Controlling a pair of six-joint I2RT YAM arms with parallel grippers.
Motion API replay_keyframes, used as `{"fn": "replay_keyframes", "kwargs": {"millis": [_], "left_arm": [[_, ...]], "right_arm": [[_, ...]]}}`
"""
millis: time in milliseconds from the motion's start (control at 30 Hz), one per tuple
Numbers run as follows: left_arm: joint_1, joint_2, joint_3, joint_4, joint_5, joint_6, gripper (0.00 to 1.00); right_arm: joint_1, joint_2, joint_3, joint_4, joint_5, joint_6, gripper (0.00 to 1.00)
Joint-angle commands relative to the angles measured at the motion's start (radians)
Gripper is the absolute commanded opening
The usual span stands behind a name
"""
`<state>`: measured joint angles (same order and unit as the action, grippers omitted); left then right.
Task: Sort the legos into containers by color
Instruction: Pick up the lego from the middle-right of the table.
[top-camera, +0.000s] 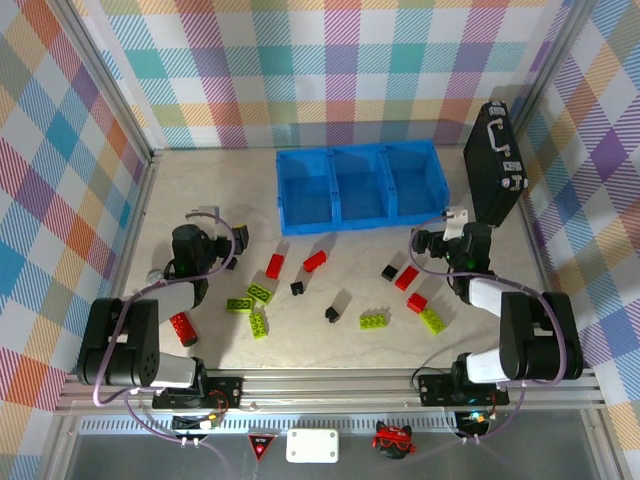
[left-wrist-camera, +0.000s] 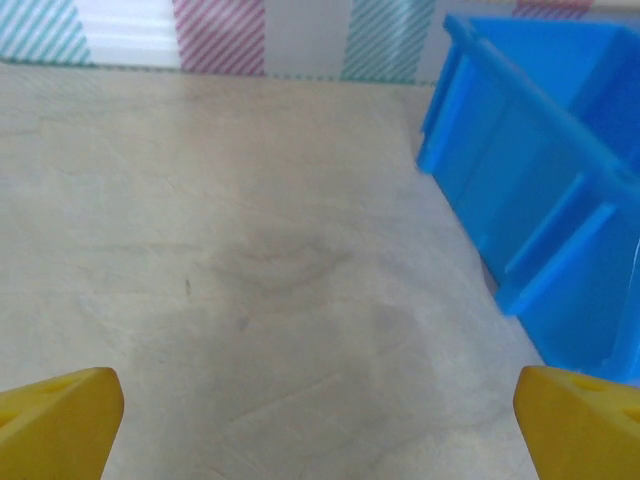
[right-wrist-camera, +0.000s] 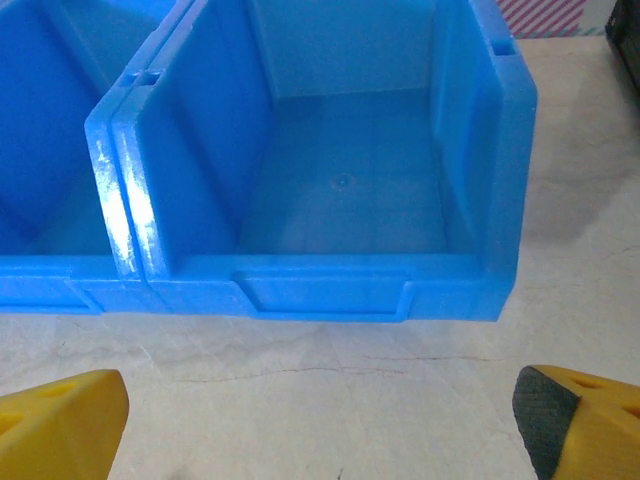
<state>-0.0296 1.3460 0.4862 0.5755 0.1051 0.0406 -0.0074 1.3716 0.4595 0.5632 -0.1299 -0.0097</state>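
1. From the top view, the bins (top-camera: 360, 222) are seen as three joined compartments in a row at the far middle of the table (top-camera: 200, 190).
2. The legos (top-camera: 315, 261) are scattered on the table in front of the bins. Red, green and black ones are mixed, with one cluster in front of the left bin and another in front of the right bin.
3. One red lego (top-camera: 183, 328) lies well to the front-left of the bins, close against the left arm (top-camera: 130, 335). Contact cannot be told.
4. A black case (top-camera: 495, 165) is stood just right of the bins, near the checked wall (top-camera: 60, 150).
5. In the left wrist view, the left tool (left-wrist-camera: 320, 425) is shown open. Its yellow fingertips (left-wrist-camera: 60, 420) are spread to both lower corners over bare table, with nothing gripped. The outer side of the left bin is seen on the right.
6. In the right wrist view, the right tool (right-wrist-camera: 318, 425) is likewise spread wide and grips nothing. A dark pad is visible on one fingertip (right-wrist-camera: 540, 410).
7. That view faces the right bin head-on, so its front wall stands between the tool and the bin's floor. Glare is seen on the double wall shared with the middle bin.
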Motion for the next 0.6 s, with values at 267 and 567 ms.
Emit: {"fn": "replay_keyframes", "kwargs": {"millis": [267,567], "left_arm": [[-0.007,-0.094,0.204,-0.525,0.066,-0.237,1.0],[-0.006,-0.082,0.432,-0.911,0.127,-0.281,0.93]], "right_arm": [[-0.007,-0.114,0.18,-0.489,-0.05,0.168,0.93],[-0.007,-0.108,0.299,-0.778,-0.115,0.24,0.84]]}}
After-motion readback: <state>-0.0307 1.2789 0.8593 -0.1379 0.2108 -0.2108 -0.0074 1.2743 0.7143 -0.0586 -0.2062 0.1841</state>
